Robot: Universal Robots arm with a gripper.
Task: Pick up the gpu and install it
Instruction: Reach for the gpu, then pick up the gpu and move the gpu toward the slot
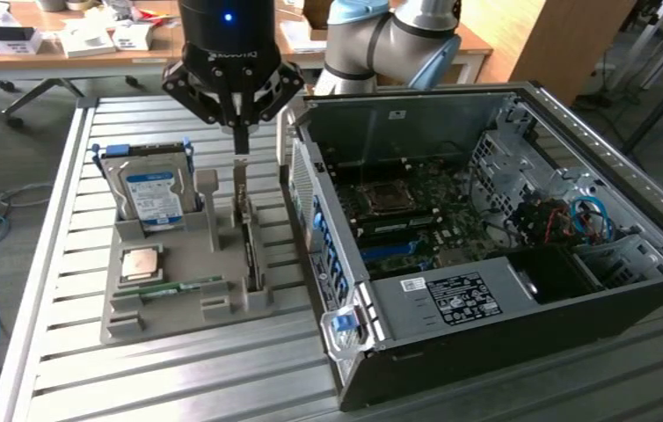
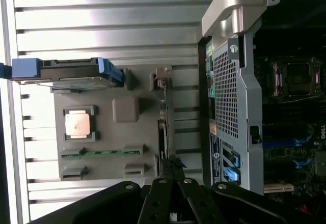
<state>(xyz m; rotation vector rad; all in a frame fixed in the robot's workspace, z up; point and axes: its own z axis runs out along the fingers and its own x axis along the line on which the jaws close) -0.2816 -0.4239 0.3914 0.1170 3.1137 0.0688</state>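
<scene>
The gpu [image 1: 246,224] stands on edge in a slot of the grey holder [image 1: 173,308], its silver bracket end toward the back. My gripper [image 1: 239,145] hangs straight above that back end, shut, with its fingertips pressed together a little over the card's top edge. I cannot tell whether they touch it. In the wrist view the gpu [image 2: 163,127] appears edge-on as a thin dark strip, and my gripper [image 2: 171,164] sits in line with it. The open computer case [image 1: 520,290] lies beside the holder on the exterior view's right, with its motherboard [image 1: 408,220] exposed.
The holder also carries an upright blue-labelled hard drive [image 1: 152,189], a square processor [image 1: 144,264] and a green memory stick [image 1: 173,287]. All of it rests on a slatted metal table [image 1: 61,369]. A cluttered wooden desk [image 1: 74,35] stands behind.
</scene>
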